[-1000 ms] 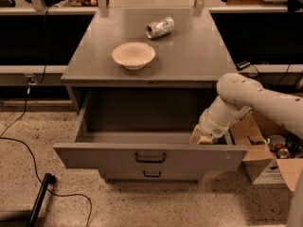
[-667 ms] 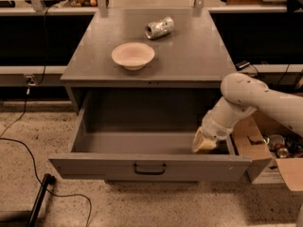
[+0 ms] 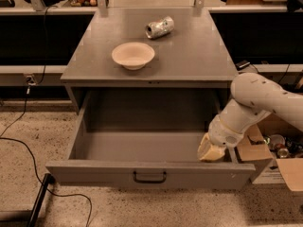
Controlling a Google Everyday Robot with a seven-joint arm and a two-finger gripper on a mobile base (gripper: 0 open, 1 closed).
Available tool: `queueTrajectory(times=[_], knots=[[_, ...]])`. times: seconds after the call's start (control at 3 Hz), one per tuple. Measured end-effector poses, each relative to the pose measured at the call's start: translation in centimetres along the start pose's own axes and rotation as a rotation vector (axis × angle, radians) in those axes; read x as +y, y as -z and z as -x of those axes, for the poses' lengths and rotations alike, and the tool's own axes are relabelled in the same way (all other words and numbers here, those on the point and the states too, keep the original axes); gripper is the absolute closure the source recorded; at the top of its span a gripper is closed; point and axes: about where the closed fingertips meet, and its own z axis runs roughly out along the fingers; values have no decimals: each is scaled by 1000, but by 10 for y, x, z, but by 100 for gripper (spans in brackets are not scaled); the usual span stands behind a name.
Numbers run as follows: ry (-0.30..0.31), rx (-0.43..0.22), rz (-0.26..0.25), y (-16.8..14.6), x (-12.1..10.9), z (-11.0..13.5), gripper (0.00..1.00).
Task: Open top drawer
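Note:
The top drawer (image 3: pixel 142 174) of the grey metal cabinet stands pulled far out towards the camera. Its inside (image 3: pixel 142 145) holds nothing I can see. A small black bar handle (image 3: pixel 149 177) sits at the centre of its front. My gripper (image 3: pixel 210 151) is at the end of the white arm (image 3: pixel 255 103), down inside the drawer at its right front corner, just behind the front panel. The lower drawer is hidden behind the open drawer's front.
A cream bowl (image 3: pixel 133 55) and a crushed silver can (image 3: pixel 159 27) lie on the cabinet top (image 3: pixel 199 56). Cardboard boxes (image 3: pixel 265 145) with small items stand on the floor at the right. A black cable (image 3: pixel 28 155) and a black bar (image 3: pixel 39 197) lie on the floor at the left.
The drawer has slid further out towards the camera, and my gripper has moved with it, staying at its right front corner. The lower drawer's front has gone out of sight.

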Motion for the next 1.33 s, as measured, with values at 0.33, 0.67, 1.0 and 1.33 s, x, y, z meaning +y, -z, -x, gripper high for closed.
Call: queueTrajectory(times=[0.33, 0.67, 1.0, 1.33], knots=[[-20, -8, 12, 5, 13, -2, 100], [35, -25, -77, 32, 3, 12, 100], [100, -36, -179, 65, -6, 34, 100], [159, -72, -277, 103, -3, 50, 81]])
